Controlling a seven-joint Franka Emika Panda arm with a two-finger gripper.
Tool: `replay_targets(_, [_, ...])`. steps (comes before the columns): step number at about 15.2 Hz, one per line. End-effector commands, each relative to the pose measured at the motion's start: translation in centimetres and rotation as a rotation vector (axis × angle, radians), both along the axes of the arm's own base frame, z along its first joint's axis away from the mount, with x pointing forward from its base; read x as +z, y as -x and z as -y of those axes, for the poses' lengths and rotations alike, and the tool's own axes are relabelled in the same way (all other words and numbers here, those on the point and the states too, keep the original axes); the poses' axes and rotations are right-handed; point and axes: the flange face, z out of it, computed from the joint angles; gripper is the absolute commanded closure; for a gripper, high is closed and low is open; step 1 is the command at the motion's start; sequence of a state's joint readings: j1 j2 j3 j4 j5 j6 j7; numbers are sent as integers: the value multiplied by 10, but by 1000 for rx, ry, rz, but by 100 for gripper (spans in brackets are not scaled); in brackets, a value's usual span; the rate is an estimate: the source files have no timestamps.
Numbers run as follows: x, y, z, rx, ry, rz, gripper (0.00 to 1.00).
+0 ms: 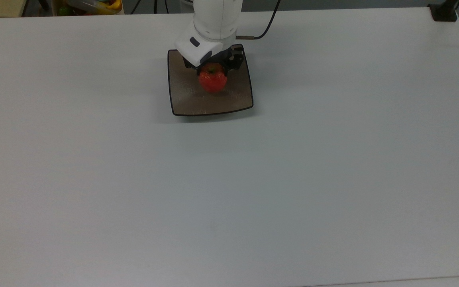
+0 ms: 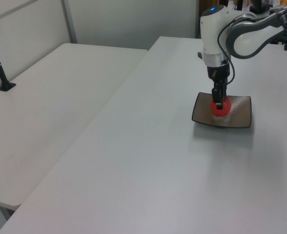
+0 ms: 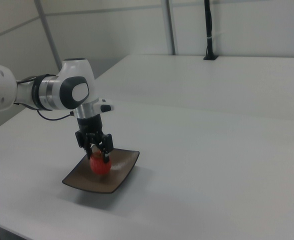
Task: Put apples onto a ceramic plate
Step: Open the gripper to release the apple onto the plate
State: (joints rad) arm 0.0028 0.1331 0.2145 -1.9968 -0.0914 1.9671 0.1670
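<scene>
Currently the gripper (image 3: pixel 99 153) is seen opening around the apple (image 3: pixel 100 165), its 2 black fingers (image 3: pixel 107 149) at the upper sides of the fruit. In the top view the gripper (image 1: pixel 212 67) is placed in the upper middle of the frame, with the apple (image 1: pixel 212 81) just below it and the white arm (image 1: pixel 217 18) reaching up to the top edge. The apple is positioned over the middle of the plate (image 1: pixel 185 101); whether it is resting on the surface or just above it cannot be told. In the left view the apple (image 2: pixel 220 108) is found at the right of the frame, over the middle of the plate (image 2: pixel 241 117), with the gripper (image 2: pixel 217 97) directly above. The square brown plate (image 3: pixel 122 175) is set flat on the white table (image 1: pixel 229 191). A black post (image 3: pixel 209 30) is mounted at the far edge in the right view's upper middle.
</scene>
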Motion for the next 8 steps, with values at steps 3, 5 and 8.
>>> replay_targets(3, [9, -1, 0, -18, -6, 16, 0])
replay_targets(5, [14, -2, 1, -25, -8, 27, 0])
replay_targets(8, [40, 2, -1, -22, -9, 74, 0])
